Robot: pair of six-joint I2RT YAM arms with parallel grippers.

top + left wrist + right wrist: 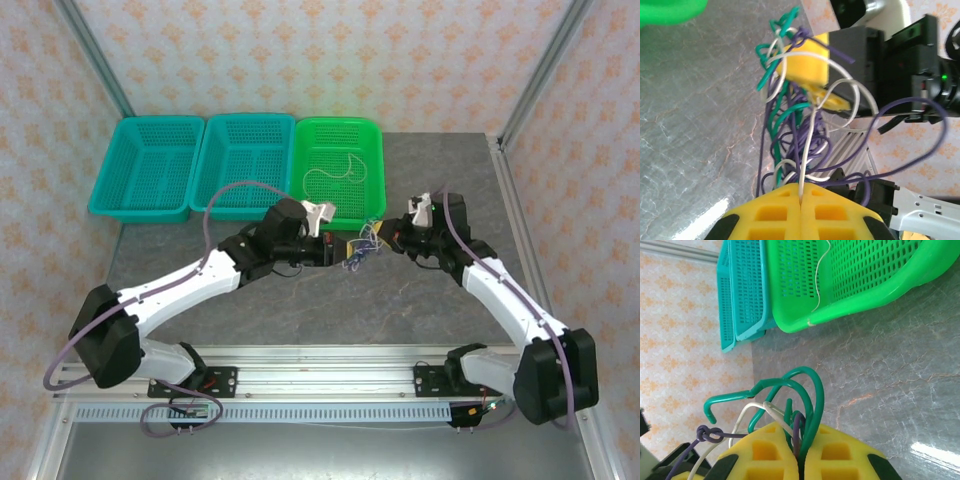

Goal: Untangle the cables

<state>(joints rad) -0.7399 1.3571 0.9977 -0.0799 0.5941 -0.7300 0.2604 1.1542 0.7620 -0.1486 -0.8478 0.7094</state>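
Note:
A tangle of thin cables (pixel 362 243) hangs between the two grippers above the grey table, in front of the green basket. It holds whitish, purple and green wires (pixel 790 115). My left gripper (pixel 801 196) is shut on a whitish wire (pixel 807 150) that runs up into the tangle. My right gripper (pixel 802 452) is shut on green (pixel 812 390), purple and whitish strands of the bundle. In the top view the left gripper (pixel 338 252) and right gripper (pixel 385 236) sit close together on either side of the tangle. One whitish cable (pixel 335 172) lies alone in the green basket.
A green basket (pixel 372 140) and two teal baskets (pixel 150 165) (pixel 245 160) stand in a row at the back of the table (pixel 300 310). Metal frame posts rise at the back corners. The right arm's dark wrist housing (pixel 900 65) sits right behind the tangle.

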